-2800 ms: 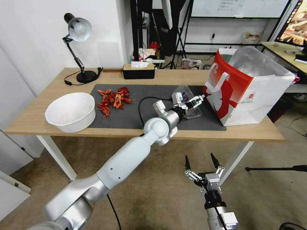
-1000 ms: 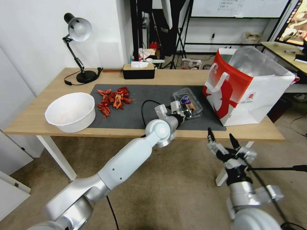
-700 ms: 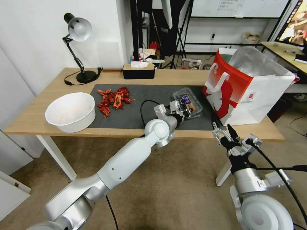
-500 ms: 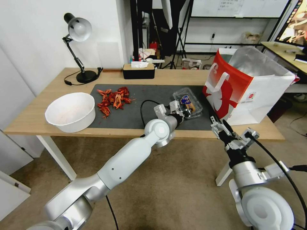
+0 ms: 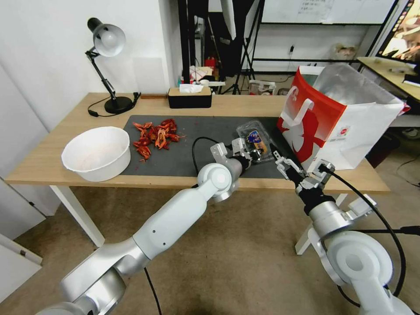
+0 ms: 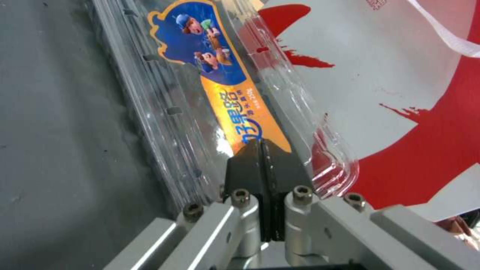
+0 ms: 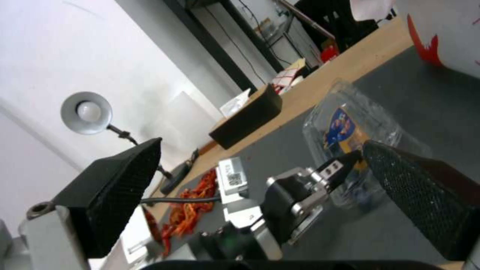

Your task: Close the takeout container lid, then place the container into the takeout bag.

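Left gripper first: its two black fingers are pressed flat together with nothing between them, tips resting on top of the clear plastic hinged takeout container lid, right on the orange end of its blue-orange label. That lid looks folded down over the small clear plastic clamshell container, which sits flat on the dark grey rectangular mat.

Over on the other side, the right gripper hangs above the mat's near right corner, jaws spread wide and holding nothing, close to the container but not touching it.

Just past both of them stands the large red-and-white paper takeout bag, upright, mouth open, silver foil lining showing, right beside the container. Farther left on the wooden table there's a pile of red crayfish on the mat and a big white round bowl.
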Tool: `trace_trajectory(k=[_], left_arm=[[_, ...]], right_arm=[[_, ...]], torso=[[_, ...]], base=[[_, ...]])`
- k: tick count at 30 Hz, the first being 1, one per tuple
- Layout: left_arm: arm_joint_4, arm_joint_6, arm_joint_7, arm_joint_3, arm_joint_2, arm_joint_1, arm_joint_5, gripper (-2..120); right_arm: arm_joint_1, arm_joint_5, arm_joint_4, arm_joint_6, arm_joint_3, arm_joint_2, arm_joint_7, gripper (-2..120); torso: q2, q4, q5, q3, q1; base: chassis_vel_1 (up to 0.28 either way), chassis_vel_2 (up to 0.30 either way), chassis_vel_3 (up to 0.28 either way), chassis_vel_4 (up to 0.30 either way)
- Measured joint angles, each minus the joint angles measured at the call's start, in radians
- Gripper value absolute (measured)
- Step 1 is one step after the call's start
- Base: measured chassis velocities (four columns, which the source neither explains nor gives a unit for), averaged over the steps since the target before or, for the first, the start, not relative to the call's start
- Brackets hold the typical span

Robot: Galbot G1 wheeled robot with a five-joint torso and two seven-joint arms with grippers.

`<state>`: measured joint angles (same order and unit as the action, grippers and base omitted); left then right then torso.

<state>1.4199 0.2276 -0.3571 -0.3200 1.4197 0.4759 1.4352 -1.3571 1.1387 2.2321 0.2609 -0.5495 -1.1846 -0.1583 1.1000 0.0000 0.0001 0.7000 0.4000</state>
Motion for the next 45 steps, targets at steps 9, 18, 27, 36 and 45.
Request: trace_trajectory(k=[9, 18, 27, 36, 45], left_arm=[[-0.004, 0.000, 0.000, -0.007, 0.002, 0.000, 0.001, 0], [-0.007, -0.001, 0.000, -0.003, 0.000, -0.001, 0.002, 0], [-0.014, -0.002, 0.003, 0.001, 0.007, -0.001, 0.002, 0], [-0.019, -0.002, 0.005, 0.003, 0.005, -0.002, 0.002, 0], [-0.019, -0.002, 0.007, 0.008, 0.002, 0.000, 0.001, 0]], right_arm=[[0.075, 0.034, -0.044, 0.047, 0.004, 0.048, -0.040, 100], [0.172, 0.089, -0.106, 0.076, 0.018, 0.083, -0.083, 100], [0.261, 0.141, -0.167, 0.141, 0.024, 0.131, -0.141, 100], [0.340, 0.192, -0.228, 0.235, 0.054, 0.181, -0.229, 100], [0.408, 0.284, -0.292, 0.308, 0.070, 0.205, -0.276, 100]], torso=[[0.000, 0.0000, -0.0001, 0.000, 0.000], [0.000, 0.0000, -0.0001, 0.000, 0.000], [0.000, 0.0000, -0.0001, 0.000, 0.000], [0.000, 0.0000, -0.0001, 0.000, 0.000], [0.000, 0.0001, -0.0001, 0.000, 0.000]], base=[[0.000, 0.000, 0.000, 0.000], [0.000, 0.000, 0.000, 0.000], [0.000, 0.000, 0.000, 0.000], [0.000, 0.000, 0.000, 0.000], [0.000, 0.000, 0.000, 0.000]])
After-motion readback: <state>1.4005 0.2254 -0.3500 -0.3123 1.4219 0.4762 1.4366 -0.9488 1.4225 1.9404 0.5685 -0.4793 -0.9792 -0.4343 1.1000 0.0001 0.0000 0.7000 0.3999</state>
